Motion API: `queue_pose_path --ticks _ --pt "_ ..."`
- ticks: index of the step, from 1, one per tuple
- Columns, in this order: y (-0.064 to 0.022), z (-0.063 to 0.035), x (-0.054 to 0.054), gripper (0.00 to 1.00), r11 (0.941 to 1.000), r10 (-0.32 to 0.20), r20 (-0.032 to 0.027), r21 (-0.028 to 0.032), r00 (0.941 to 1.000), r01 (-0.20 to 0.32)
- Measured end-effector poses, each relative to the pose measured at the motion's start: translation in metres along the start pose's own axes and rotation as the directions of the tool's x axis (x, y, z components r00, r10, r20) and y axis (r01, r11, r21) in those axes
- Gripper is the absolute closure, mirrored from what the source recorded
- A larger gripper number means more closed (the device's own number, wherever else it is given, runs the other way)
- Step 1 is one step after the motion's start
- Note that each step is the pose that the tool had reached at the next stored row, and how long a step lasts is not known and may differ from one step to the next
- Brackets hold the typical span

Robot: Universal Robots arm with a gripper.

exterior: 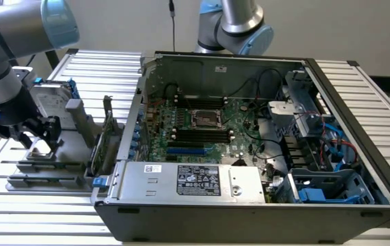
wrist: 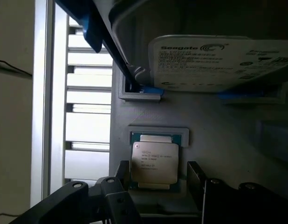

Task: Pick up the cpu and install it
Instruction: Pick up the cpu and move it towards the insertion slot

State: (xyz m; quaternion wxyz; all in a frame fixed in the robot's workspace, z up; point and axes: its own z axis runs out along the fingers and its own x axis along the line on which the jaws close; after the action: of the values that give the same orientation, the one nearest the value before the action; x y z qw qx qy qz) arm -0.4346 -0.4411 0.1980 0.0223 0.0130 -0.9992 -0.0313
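The cpu (wrist: 154,161) is a small square chip with a shiny metal top, lying flat in a recess of a grey holder (wrist: 148,116). In the exterior view the cpu (exterior: 41,149) sits on that holder at the exterior view's left, outside the computer case. My gripper (wrist: 158,183) is low over it, open, with one dark finger (wrist: 121,176) on each side of the chip and small gaps between fingers and chip. In the exterior view my gripper (exterior: 39,139) hangs straight over the chip. The dark motherboard socket (exterior: 207,119) lies in the middle of the open case.
A silver hard drive (wrist: 218,58) in a blue frame stands just behind the chip's recess, also visible as the hard drive (exterior: 48,100). An upright card (exterior: 106,134) stands between holder and case. The open computer case (exterior: 249,215) holds cables, a power supply (exterior: 188,180) and blue clips.
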Motion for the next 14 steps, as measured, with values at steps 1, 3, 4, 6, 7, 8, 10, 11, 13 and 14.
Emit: queue_pose_path --ticks 1,3,4,6,7,8,10,11,13,14 --pt "0.0000 0.0007 0.0002 0.39 1.0000 0.000 0.0001 -0.0001 1.0000 0.000" --pt "-0.0002 0.0021 0.0005 0.39 1.0000 0.001 0.0000 0.0000 1.0000 -0.001" --pt "-0.0002 0.0029 0.0005 0.39 1.0000 0.001 0.0000 0.0000 1.0000 -0.001" --pt "-0.0002 0.0046 0.0004 0.39 1.0000 0.003 0.0002 -0.0001 1.0000 -0.003" --pt "-0.0003 0.0053 0.0004 0.39 1.0000 0.003 0.0002 -0.0001 1.0000 -0.003" --pt "-0.0004 0.0060 0.0004 0.39 1.0000 0.004 0.0002 -0.0001 1.0000 -0.004" --pt "-0.0004 0.0071 0.0004 0.39 1.0000 0.006 0.0003 -0.0002 1.0000 -0.006" --pt "-0.0004 0.0077 0.0003 0.39 1.0000 0.006 0.0003 -0.0002 1.0000 -0.006" --pt "-0.0005 0.0087 0.0003 0.39 1.0000 0.009 0.0005 -0.0005 1.0000 -0.009" --pt "-0.0004 0.0090 0.0003 0.39 0.9999 0.010 0.0004 -0.0007 0.9999 -0.010"
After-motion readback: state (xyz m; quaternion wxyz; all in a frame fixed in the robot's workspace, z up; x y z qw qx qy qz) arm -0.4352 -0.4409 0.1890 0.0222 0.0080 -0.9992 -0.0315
